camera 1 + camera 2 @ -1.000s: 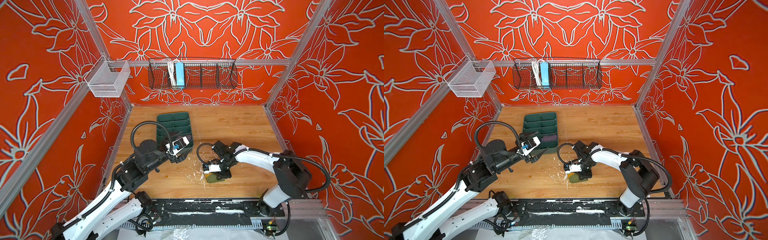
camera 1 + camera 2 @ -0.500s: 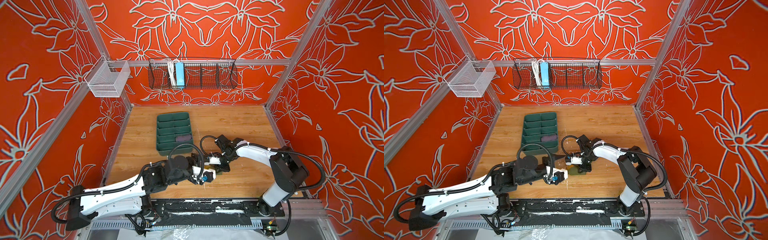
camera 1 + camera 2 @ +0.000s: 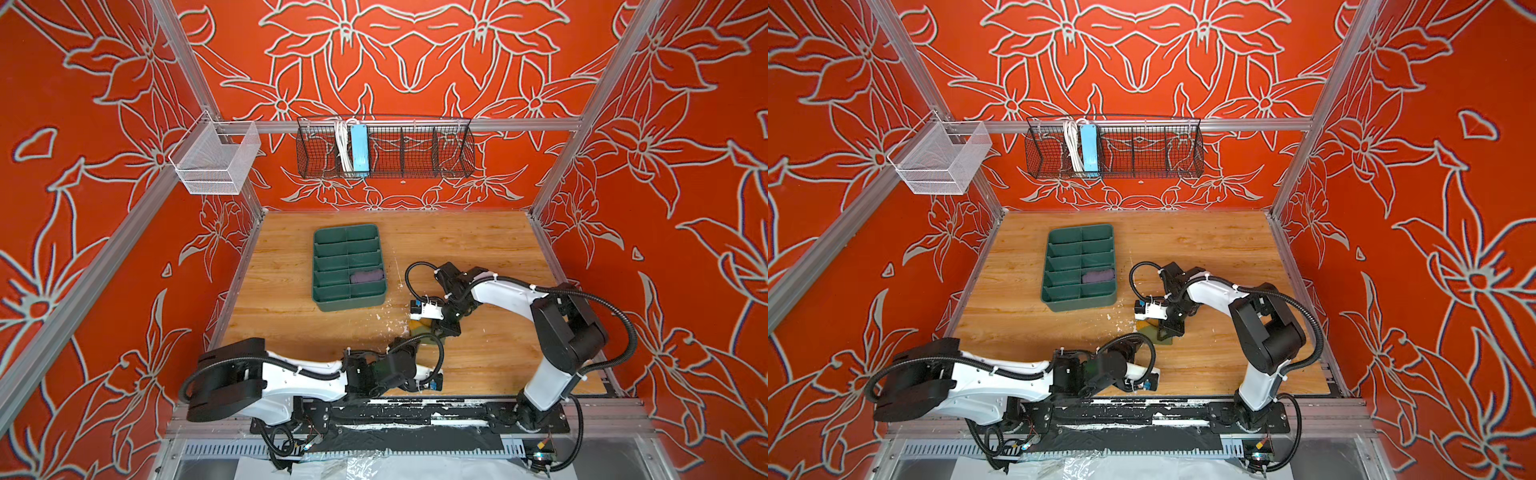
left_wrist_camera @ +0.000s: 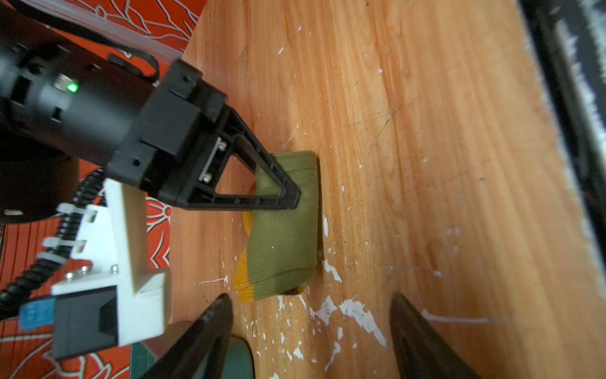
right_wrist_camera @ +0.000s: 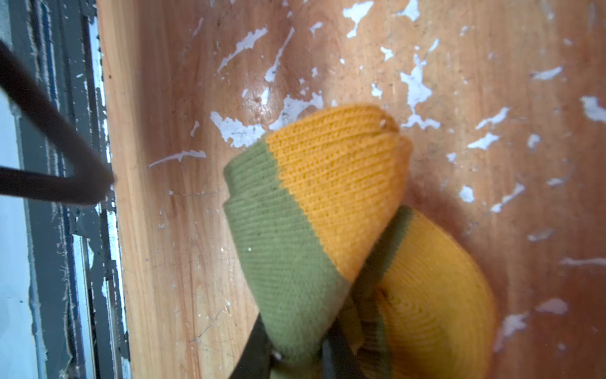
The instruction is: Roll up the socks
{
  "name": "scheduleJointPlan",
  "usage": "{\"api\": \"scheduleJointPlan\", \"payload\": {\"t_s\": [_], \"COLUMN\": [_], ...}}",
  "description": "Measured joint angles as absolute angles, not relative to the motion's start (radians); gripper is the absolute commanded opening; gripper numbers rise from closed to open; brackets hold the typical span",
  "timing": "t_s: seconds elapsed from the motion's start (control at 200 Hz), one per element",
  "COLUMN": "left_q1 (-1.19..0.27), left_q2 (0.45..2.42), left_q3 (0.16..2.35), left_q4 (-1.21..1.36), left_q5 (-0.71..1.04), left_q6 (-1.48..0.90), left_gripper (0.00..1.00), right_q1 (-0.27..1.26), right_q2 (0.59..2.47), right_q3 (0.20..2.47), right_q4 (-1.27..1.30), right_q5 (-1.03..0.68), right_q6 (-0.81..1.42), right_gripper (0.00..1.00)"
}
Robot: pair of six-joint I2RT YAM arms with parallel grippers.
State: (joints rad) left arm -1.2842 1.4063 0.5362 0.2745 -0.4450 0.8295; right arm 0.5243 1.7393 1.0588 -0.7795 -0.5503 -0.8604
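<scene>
The olive green sock (image 3: 419,331) (image 3: 1162,336) with mustard toe and heel lies partly folded on the wooden table. My right gripper (image 5: 295,356) (image 3: 445,328) is shut on a fold of it; its fingertips (image 4: 288,200) press into the olive fabric (image 4: 285,229) (image 5: 288,236). My left gripper (image 4: 310,300) (image 3: 409,357) sits low near the table's front edge, open, a short way from the sock's mustard end and not touching it. The purple sock (image 3: 366,276) (image 3: 1098,275) lies bunched in a compartment of the dark green tray (image 3: 316,266).
The tray (image 3: 1045,270) stands left of the middle of the table. A black wire basket (image 3: 384,147) and a white mesh basket (image 3: 216,160) hang on the walls. A black rail (image 3: 415,411) runs along the front edge. White scuffs mark the wood around the sock.
My left arm has swung from the tray down to the table's front, ending low beside the olive sock, jaws slightly narrower. The right gripper keeps its grip and has shifted a little.
</scene>
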Motion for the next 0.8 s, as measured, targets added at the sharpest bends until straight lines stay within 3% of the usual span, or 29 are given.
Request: {"api": "scheduleJointPlan", "payload": {"t_s": [0.555,0.801], "left_q1": [-1.154,-1.153], "left_q2": [1.71,1.753], "left_q3": [0.68,0.707], "left_q4": [0.403,0.407], "left_q5": [-0.486,-0.489], "left_q6": [0.889,0.871], "left_gripper": [0.45,0.4], "right_q1": [0.516,0.509], "right_q2": [1.771,1.778], "right_q3": [1.088,1.095], "right_q4": [-0.822,-0.83], "right_q5": [-0.588,-0.596], "right_q6": [-0.865,-0.863], "right_gripper": [0.0,0.0]}}
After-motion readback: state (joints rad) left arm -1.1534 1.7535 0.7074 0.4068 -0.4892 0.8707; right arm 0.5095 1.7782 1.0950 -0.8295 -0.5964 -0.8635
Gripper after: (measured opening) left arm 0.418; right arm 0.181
